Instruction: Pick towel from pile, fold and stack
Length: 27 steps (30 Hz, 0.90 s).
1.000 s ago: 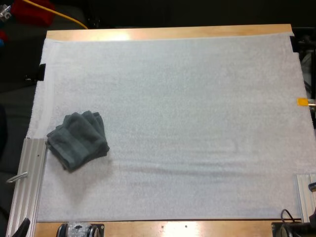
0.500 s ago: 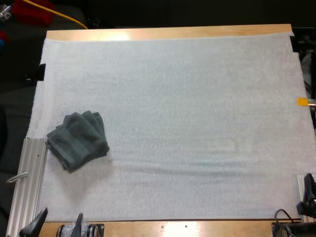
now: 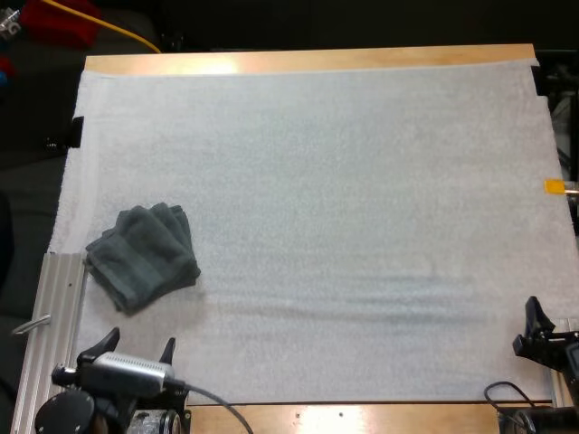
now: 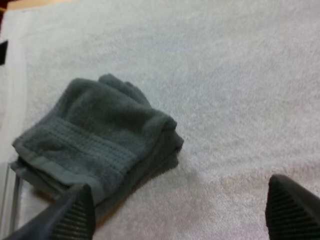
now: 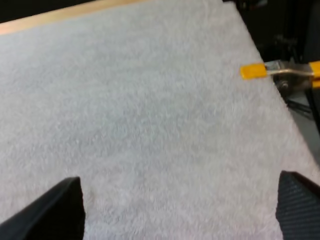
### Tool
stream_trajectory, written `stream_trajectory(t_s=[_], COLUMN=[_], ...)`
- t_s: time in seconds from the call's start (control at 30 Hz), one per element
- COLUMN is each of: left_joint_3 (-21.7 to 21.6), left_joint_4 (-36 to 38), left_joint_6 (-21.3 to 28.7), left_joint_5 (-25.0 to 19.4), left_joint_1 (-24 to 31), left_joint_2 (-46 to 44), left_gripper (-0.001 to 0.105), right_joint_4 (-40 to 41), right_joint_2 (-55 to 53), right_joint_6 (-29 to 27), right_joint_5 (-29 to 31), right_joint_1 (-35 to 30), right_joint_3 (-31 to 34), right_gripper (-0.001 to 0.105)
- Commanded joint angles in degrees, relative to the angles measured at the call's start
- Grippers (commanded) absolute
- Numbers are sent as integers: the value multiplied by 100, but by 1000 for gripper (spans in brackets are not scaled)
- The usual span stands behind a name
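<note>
A dark grey-green towel (image 3: 143, 256), folded into a small thick stack, lies near the left edge of the white mat (image 3: 344, 181). My left gripper (image 3: 137, 348) is at the mat's near left corner, just short of the towel, open with nothing between its fingers. From the left wrist, the towel (image 4: 95, 140) lies ahead of the left gripper (image 4: 182, 215), off towards one finger. My right gripper (image 3: 543, 327) is at the mat's near right edge, far from the towel. In the right wrist view the right gripper (image 5: 180, 210) is open over bare mat.
An aluminium rail (image 3: 54, 316) runs along the mat's near left side, close to the towel and my left arm. A shorter rail (image 3: 554, 348) sits at the near right. The wooden table edge (image 3: 308, 61) borders the far side.
Both arms have come forward from the near edge into the high view, the left one towards the towel. The towel has not moved.
</note>
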Motion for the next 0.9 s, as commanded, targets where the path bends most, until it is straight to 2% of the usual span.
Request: stream_trajectory(t_s=[0.0,0.2,0.47,0.87], left_joint_3=[42,365,366,393], left_joint_4=[-152,-173,-712,-758], left_joint_6=[4,4,4,4], left_joint_5=[7,7,7,7], left_joint_1=[-27,-27,-27,-27], left_joint_2=[-793,-793,-793,-793], left_gripper=[68,68,68,68], right_joint_4=[-83,-53,-42,-42], right_joint_2=[-264,-264,-264,-253], right_joint_6=[54,78,78,78], right_joint_5=[9,9,9,9], right_joint_1=[-28,-28,-28,-28], right_joint_3=[28,288,466,466], right_gripper=[75,75,75,75])
